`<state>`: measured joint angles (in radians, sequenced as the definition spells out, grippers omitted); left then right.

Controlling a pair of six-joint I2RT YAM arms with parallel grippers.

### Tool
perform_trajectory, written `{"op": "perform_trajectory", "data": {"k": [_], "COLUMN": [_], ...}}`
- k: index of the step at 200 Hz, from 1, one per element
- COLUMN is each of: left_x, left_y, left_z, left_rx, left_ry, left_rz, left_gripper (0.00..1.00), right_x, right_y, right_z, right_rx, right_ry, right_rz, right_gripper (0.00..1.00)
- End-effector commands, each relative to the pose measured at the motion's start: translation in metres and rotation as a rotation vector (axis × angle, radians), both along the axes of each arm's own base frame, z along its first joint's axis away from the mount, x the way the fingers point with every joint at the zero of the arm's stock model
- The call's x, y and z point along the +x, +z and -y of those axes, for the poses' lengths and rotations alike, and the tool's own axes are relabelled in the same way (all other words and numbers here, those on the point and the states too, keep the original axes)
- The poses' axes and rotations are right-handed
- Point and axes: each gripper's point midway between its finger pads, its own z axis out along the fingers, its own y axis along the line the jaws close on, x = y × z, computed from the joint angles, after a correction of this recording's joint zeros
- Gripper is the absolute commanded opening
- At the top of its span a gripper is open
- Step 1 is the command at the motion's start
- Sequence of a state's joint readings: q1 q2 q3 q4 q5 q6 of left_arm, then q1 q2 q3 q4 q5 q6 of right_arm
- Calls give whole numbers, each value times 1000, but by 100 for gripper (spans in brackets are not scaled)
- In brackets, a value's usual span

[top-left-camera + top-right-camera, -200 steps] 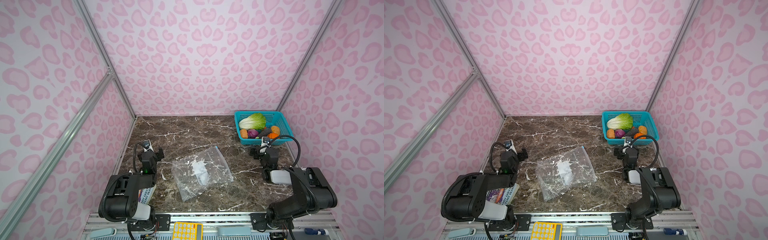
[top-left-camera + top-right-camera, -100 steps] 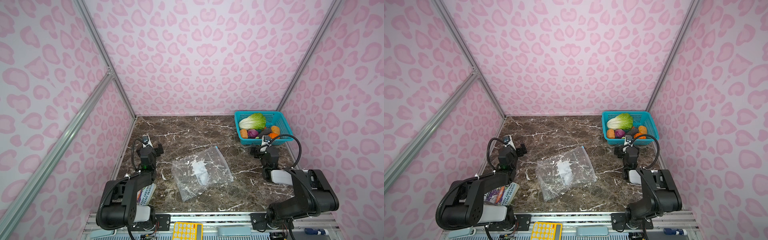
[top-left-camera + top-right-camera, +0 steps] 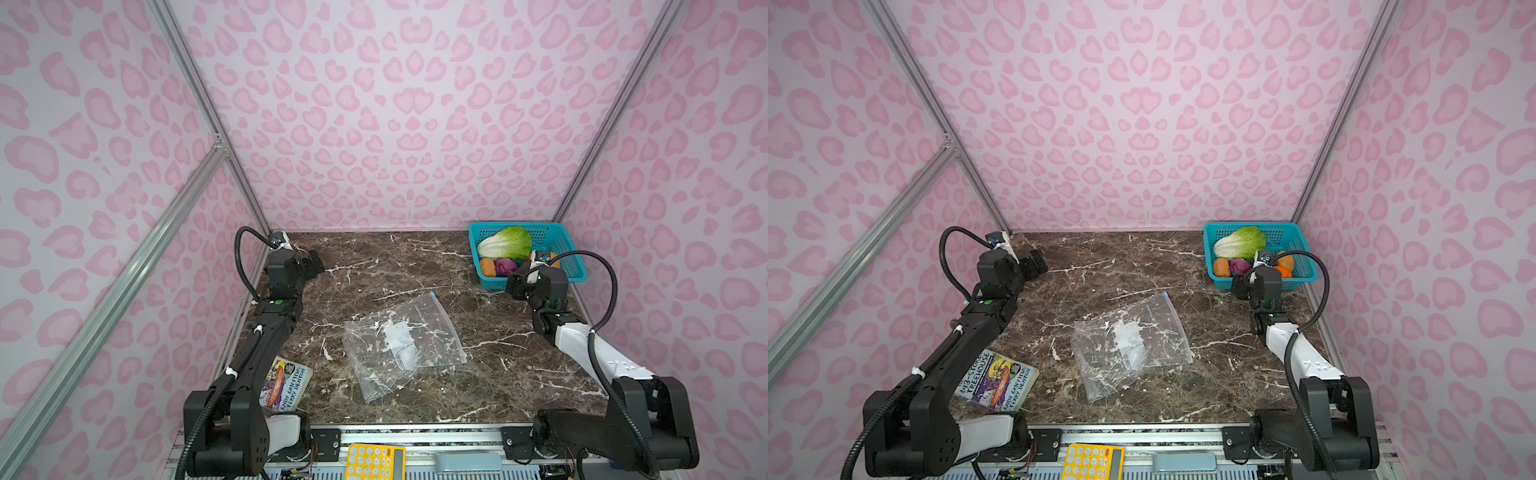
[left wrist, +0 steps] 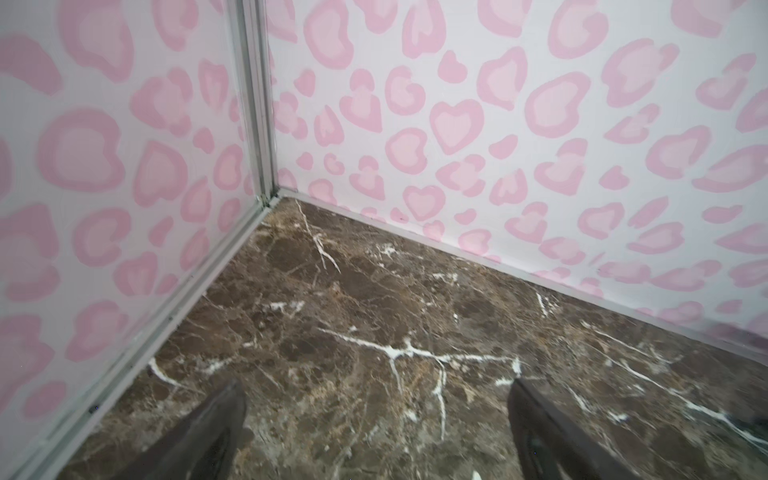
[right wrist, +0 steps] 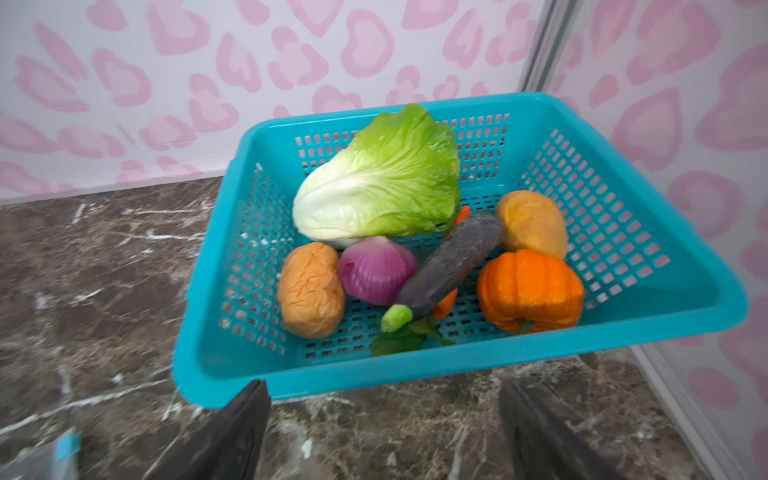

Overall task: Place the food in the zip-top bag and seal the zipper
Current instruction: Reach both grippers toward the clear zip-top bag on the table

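Nothing is in the bag yet. All the food lies in the teal perforated basket [image 5: 415, 370] at the far right corner of the marble-patterned table [image 3: 415, 257]. The zip-top bag [image 3: 401, 340] lies flat and apparently empty in the middle, well apart from the basket, with its blue slider tab [image 3: 433, 294] on the corner nearest it. Our right gripper [image 5: 382, 432] hovers just in front of the basket's near rim, fingers apart and nothing between them. Our left gripper [image 4: 374, 436], likewise spread and empty, faces the bare far left corner. The cabbage [image 5: 386, 183] is big, leafy and ribbed and fills the back of the basket. The purple onion [image 5: 376, 270] is round and finely grooved, and sits beside a wrinkled tan piece [image 5: 309, 289]. A dark, rough eggplant-like stick [image 5: 453, 266] lies across the carrot [image 5: 446, 301], next to a lobed orange pumpkin [image 5: 530, 291]. The bag is thin, clear and crinkly, so we judge it will need holding open.
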<state>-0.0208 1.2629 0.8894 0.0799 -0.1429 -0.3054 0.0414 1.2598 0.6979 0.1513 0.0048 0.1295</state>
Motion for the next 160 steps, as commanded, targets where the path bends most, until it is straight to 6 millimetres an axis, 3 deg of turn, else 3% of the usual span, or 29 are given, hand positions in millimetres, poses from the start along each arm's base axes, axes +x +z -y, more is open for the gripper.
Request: {"op": "perform_trajectory", "data": {"k": [1, 14, 35, 81, 160], "left_x": [-14, -17, -22, -22, -38], "left_y": [-14, -16, -24, -43, -66], "left_z": [29, 44, 71, 129, 182], "left_rx": [-191, -244, -244, -302, -297], "left_ry": [-87, -137, -212, -356, -486], "left_rz": [-93, -116, -156, -263, -376], "left_gripper": [95, 100, 97, 97, 97], "right_x": [-35, -44, -57, -79, -85], "right_y": [-29, -25, -26, -50, -107], "right_z": [-32, -54, -91, -152, -205], "right_rx": [75, 91, 140, 250, 319], "right_ry": [93, 161, 279, 470, 589], "right_rz": [-209, -231, -279, -384, -517], "right_gripper": [88, 88, 87, 79, 59]}}
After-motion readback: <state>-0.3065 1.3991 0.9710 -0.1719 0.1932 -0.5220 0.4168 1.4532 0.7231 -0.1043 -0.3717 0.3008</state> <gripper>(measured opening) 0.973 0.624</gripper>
